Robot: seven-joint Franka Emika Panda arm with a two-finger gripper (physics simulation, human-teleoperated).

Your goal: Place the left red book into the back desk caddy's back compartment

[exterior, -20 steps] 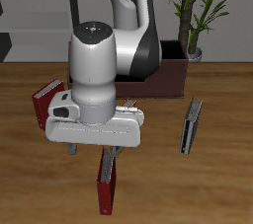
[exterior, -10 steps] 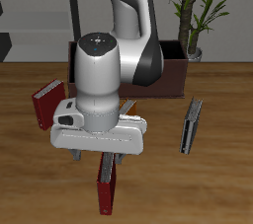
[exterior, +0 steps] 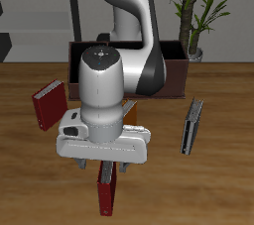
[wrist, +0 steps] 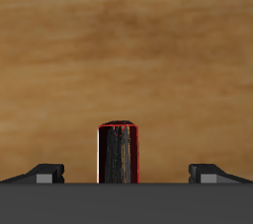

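Observation:
The left red book stands upright on the wooden table near its front edge, bright red and thin. In the wrist view its dark top edge with a red outline sits centred between my two fingertips. My gripper hovers directly over the book, open, with a finger on each side and nothing held. The back desk caddy is a long dark brown box at the table's back, mostly hidden behind my arm. Its back compartment is hidden.
A darker red book leans on the table beside my arm. A thin dark book with a grey edge stands upright on the other side. A potted plant rises behind the caddy's end.
The gripper has come down and a little toward the table's front edge, closing the gap above the red book. The books have not moved.

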